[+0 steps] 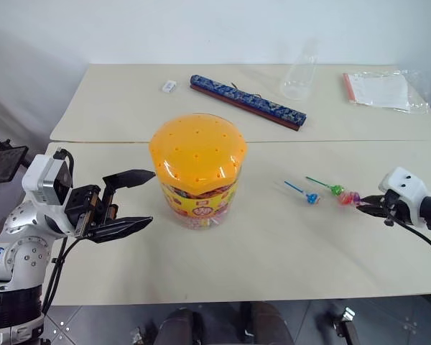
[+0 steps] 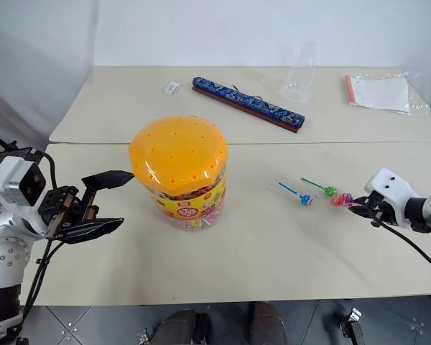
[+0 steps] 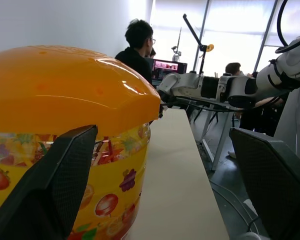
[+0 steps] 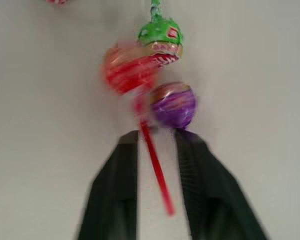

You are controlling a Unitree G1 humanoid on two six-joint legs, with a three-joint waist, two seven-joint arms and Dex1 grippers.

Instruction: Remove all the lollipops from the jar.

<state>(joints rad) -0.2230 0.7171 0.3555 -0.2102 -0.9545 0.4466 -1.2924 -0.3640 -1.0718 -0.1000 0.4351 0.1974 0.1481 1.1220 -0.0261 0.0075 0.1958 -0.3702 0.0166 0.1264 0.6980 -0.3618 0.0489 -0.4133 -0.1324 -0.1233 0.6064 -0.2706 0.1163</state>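
**Jar lidded mid-tabletop, lollipops lying out to the right**

Jar [image 1: 197, 172] upright at centre of the tabletop [image 1: 273, 251], orange domed lid [image 1: 197, 149] on, printed label facing the camera. Left gripper [image 1: 133, 202] just beside the jar's left side, jaws spread wide, one fingertip near the lid edge, not touching the jar as far as visible.

Lollipops well apart from the jar, to its right: blue lollipop [image 1: 311, 197] on a blue stick, green lollipop [image 1: 336, 190] on a green stick, red lollipop [image 4: 127, 70] and purple lollipop [image 4: 174, 104] bunched close with the green one. Right gripper [image 4: 157, 145] right at that cluster, jaws parted, red stick lying in the gap between them, no pinch on it visible; purple head just beside one fingertip.

Far side of tabletop: long blue patterned case [image 1: 247, 101], clear plastic bottle [image 1: 299, 76], small white block [image 1: 169, 86], bagged papers [image 1: 379, 90]. People seated in the background of the left wrist view.
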